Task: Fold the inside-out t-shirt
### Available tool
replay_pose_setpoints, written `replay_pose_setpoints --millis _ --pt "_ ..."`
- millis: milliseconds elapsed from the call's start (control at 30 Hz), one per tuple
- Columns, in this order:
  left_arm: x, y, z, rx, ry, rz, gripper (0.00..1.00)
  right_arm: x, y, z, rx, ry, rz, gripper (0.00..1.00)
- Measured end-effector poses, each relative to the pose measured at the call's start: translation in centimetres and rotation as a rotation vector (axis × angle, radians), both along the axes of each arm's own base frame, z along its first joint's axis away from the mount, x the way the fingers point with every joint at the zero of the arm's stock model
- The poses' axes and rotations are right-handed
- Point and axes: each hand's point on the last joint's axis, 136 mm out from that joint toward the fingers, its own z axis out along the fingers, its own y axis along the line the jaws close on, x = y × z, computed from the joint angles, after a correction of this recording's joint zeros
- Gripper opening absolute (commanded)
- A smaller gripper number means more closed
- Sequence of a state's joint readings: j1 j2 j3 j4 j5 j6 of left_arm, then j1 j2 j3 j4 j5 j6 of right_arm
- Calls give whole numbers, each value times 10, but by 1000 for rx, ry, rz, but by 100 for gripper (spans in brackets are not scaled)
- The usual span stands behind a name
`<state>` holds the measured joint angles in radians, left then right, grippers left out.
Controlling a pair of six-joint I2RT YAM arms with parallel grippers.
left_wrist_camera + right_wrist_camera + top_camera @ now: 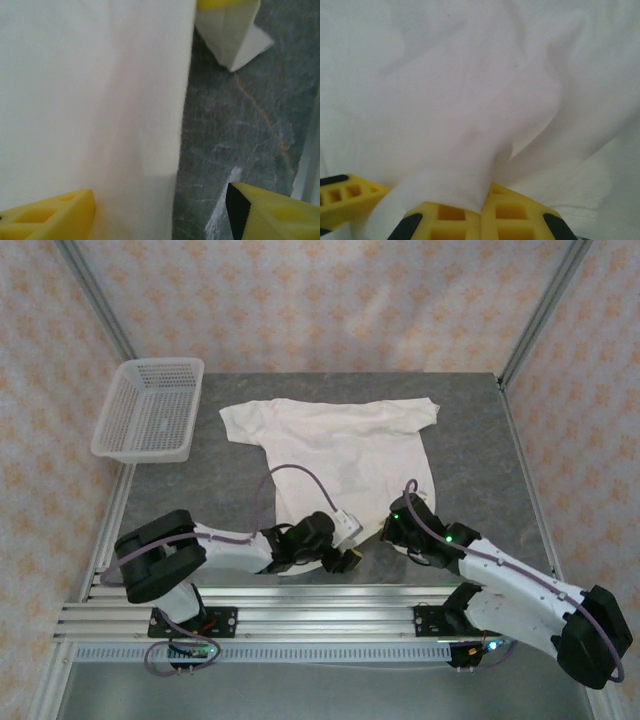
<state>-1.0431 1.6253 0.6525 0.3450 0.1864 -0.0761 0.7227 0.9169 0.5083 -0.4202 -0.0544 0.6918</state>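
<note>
Basket (140, 450) at bench (480, 440) far-left corner. T-shirt (340, 440) flat, just right of basket, hem toward arm bases. Left pincer (160, 220) spread, straddling hem side edge: close on corner first. Right pincer (481, 212), farther right of basket, pinching bunched hem. Lift both level, carry toward collar. Bench grey, mottled; patterned walls (300, 300), metal posts (95, 295).

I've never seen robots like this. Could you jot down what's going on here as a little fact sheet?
Garment: off-white cloth t-shirt, spread on grey table
Left gripper: open, straddling the shirt's edge
Right gripper: shut on a fold of the shirt
Also there: white plastic mesh basket, far left corner
</note>
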Motion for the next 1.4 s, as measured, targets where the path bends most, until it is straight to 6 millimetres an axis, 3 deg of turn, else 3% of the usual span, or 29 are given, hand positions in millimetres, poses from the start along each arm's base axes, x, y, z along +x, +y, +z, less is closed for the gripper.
replay_pose_setpoints --millis 233,333,467,600,767,933,1000,1100,1167,1300,1400 --pt "13 4 -11 92 -81 78 31 -4 -1 -1 2 35 -7 0" --pt "19 8 -6 98 -103 113 20 -5 -3 -3 -7 48 -12 0" --pt "18 9 11 61 -113 116 21 -6 -5 -10 -27 72 -16 0" --pt "18 7 29 10 -116 115 34 -7 -5 -17 -45 97 -15 0" --pt "22 12 24 12 -89 115 31 -7 -5 -18 -48 104 -13 0" --pt "15 11 7 25 -23 67 34 -5 -3 -13 -41 96 -13 0" --pt "11 10 0 35 3 48 28 -5 -3 -13 -42 96 -13 0" --pt "8 10 -4 41 18 33 9 -5 -3 -13 -41 96 -13 0" --pt "8 10 -4 40 19 36 2 -5 -3 -13 -42 96 -13 1" --pt "14 14 -1 30 24 59 0 -5 -4 -14 -46 98 -15 4" --pt "19 18 12 -5 20 80 0 -6 -6 -15 -58 100 -20 7"
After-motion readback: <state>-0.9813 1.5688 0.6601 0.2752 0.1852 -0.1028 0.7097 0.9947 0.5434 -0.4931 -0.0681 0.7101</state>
